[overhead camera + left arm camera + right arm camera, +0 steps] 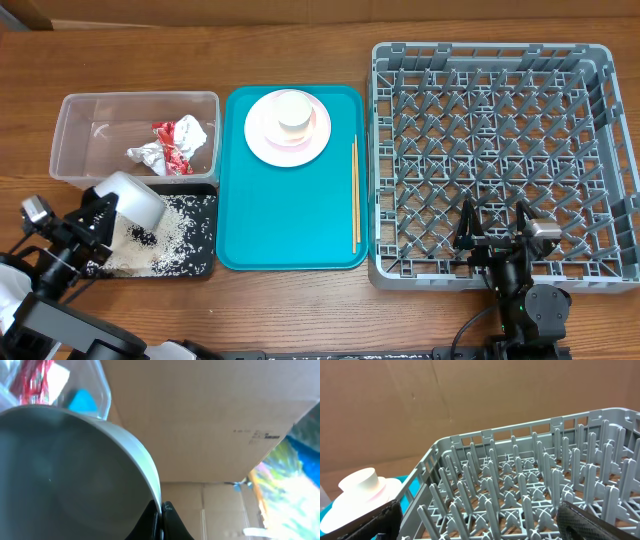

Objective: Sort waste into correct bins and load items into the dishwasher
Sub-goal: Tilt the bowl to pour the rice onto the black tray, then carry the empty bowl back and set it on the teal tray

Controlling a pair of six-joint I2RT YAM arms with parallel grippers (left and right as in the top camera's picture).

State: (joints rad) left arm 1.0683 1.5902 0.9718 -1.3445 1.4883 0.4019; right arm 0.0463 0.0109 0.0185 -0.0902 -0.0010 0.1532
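left end effector [161, 512] pinches white bowl [75, 475] by rim over black tray [205, 265].

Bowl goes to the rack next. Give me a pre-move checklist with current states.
1. Left gripper grips the bowl: ok, the jaws pinch its rim.
2. Bowl emptied: ok for the inside that the left wrist view shows; the rest cannot be told.
3. Rice in the black tray: ok.
4. Napkin and wrapper in the clear tub: ok.
5. Room in the dish rack: ok, no dishes among its pegs.
6. Right gripper out of the way: not ok, it sits open over the rack's near edge.
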